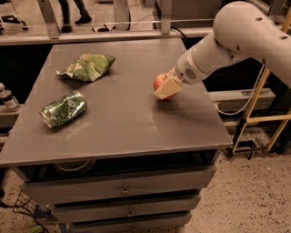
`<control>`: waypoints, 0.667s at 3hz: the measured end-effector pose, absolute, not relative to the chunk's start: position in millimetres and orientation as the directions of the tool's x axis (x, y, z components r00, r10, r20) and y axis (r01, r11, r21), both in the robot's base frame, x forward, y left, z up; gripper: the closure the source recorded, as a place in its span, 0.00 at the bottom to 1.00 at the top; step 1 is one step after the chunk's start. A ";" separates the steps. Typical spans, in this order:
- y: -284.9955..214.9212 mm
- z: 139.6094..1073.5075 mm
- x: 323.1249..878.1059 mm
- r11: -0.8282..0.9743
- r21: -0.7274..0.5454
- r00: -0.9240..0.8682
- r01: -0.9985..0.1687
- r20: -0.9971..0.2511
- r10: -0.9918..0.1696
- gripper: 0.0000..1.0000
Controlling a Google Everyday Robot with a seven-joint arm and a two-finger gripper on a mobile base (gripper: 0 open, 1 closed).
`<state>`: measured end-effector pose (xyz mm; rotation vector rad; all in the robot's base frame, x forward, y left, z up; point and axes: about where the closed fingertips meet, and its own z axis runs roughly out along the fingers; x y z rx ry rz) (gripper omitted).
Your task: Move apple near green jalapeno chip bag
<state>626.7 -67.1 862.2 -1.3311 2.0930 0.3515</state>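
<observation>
The red-orange apple (pixel 158 82) is at the right-middle of the grey table (pixel 136 132). My gripper (pixel 164 88) sits over the apple's right side. Its cream fingers (pixel 167 86) are closed around the apple and hide most of it. The apple looks held just above the tabletop. The light-green jalapeno chip bag (pixel 87 67) lies flat at the back left of the table, well to the left of the apple and the gripper.
A dented dark-green can (pixel 63 108) lies on its side at the table's left. Drawers (pixel 122 189) are below the front edge. A wooden frame (pixel 261 109) stands to the right of the table. A person's legs (pixel 75 11) are at the far back.
</observation>
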 end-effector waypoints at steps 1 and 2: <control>-65.9 863.1 627.7 0.455 -0.106 -0.293 -0.884 -0.634 -0.716 1.00; -65.8 863.1 627.8 0.455 -0.106 -0.292 -0.884 -0.634 -0.716 1.00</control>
